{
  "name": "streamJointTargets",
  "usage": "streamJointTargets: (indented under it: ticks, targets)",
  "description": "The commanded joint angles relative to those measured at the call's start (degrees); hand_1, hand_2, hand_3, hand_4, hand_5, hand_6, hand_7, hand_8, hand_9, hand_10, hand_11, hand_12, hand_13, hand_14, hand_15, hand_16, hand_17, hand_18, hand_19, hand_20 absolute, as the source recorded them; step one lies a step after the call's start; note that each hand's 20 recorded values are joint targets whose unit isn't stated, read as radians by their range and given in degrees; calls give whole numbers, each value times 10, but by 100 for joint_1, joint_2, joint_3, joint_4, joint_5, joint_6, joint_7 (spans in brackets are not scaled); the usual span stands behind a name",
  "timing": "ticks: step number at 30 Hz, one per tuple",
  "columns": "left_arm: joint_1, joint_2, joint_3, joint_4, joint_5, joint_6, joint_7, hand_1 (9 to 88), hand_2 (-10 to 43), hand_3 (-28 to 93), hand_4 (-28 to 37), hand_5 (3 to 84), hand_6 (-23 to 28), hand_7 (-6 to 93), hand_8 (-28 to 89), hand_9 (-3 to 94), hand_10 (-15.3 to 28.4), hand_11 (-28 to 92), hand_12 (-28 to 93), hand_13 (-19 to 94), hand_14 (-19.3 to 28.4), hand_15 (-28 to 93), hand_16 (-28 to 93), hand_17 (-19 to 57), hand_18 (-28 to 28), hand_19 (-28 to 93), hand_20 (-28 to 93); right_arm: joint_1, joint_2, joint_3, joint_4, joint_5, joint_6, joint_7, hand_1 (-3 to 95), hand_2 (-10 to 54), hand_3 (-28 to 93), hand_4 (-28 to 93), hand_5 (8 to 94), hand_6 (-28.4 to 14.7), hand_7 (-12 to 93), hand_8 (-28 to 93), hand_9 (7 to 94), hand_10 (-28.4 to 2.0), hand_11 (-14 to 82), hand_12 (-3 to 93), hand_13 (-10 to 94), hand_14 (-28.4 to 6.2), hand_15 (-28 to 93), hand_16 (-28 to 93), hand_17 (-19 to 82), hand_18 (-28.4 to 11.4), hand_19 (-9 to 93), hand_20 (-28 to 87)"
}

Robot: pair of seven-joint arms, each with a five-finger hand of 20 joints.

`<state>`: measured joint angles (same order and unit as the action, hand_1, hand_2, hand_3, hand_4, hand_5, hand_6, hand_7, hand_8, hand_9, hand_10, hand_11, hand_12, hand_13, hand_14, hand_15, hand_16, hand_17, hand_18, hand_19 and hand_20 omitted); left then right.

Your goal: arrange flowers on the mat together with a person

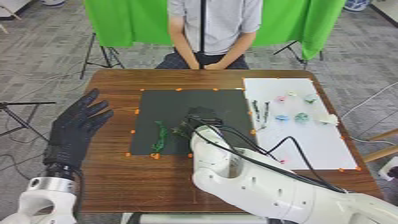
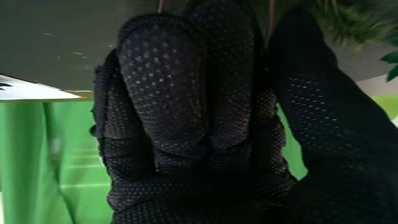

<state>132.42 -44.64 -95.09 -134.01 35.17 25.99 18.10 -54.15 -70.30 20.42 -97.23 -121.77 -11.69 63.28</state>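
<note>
My left hand (image 1: 78, 122) is open over the table's left edge. My right hand (image 1: 204, 116) is low over the black mat (image 1: 200, 96); it also shows as a black glove (image 2: 169, 95) in the right wrist view. A green stem (image 1: 160, 137) lies on the mat's left part, and darker foliage (image 1: 182, 130) is beside my right hand. In the right wrist view, green foliage (image 2: 355, 25) and a thin brown stem (image 2: 271, 17) are near the glove; whether it holds the stem is unclear.
A white mat (image 1: 306, 145) on the right bears dark stems (image 1: 259, 114), a blue flower (image 1: 282, 118), a pale green one (image 1: 301, 118) and several other small blooms. Across the table (image 1: 111, 185) a person sits with hands together at the far edge.
</note>
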Motion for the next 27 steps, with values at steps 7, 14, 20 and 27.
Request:
streamJointTargets:
  ticks: [7,14,20,27]
  targets:
    - [119,7,23,19,30,-33,-18,221,82,767,-219,334,66,104,-85,310,160,206,106,195,220,450,-62,-89,173,384,145,-42,-148,-46,-31,-31,-147,54,423,-43,634,-226,933,15,151,-118,937,-106,373,139,929,-72,499,208,506,-230,932,85]
    - [124,-88,-10,21,100,-80,-124,223,80,766,-217,335,66,104,-86,310,160,206,106,195,220,451,-63,-89,173,384,146,0,-81,0,-252,90,11,83,407,-49,628,-217,921,7,150,-138,937,-100,372,136,937,-67,494,208,525,-227,932,78]
    - [219,-154,-56,-4,141,-94,-161,223,81,765,-215,335,67,103,-85,309,160,207,106,195,220,451,-63,-89,173,384,146,112,-1,-22,-512,-30,249,33,383,-55,611,-205,909,-1,146,-130,937,-93,368,134,937,-58,500,197,562,-209,932,36]
    - [271,-92,-48,-18,76,-44,-75,224,81,764,-214,335,67,103,-85,309,160,208,106,195,220,451,-63,-89,173,384,145,346,92,-266,-525,-341,365,100,376,-61,606,-203,892,-8,138,-128,937,-95,355,134,937,-57,492,192,561,-208,932,22]
